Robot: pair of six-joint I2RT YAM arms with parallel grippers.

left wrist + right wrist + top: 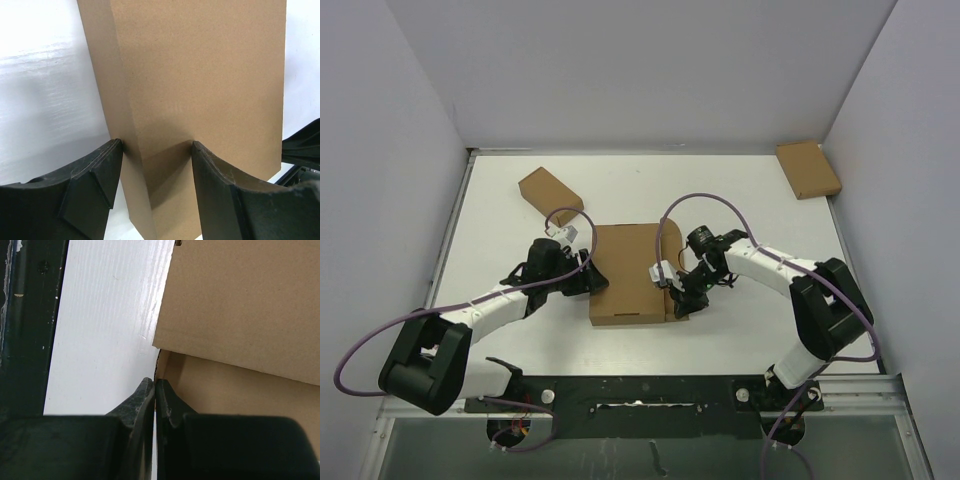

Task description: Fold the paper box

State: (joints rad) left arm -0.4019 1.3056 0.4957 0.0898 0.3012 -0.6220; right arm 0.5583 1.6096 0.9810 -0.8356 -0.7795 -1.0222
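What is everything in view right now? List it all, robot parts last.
box: 1, brown, middle of the table, between the two claws
small boxes: 2, brown, one beyond the box to the left, the other at the far right corner
table: 1, white, under it all
cables: 2, purple, one looping along each arm
arms: 2, white and black, left and right, reaching in to the box's sides
left claw: 1, black, fingers apart astride the box's left edge; grip unclear
right claw: 1, black, shut, tips at the box's right edge
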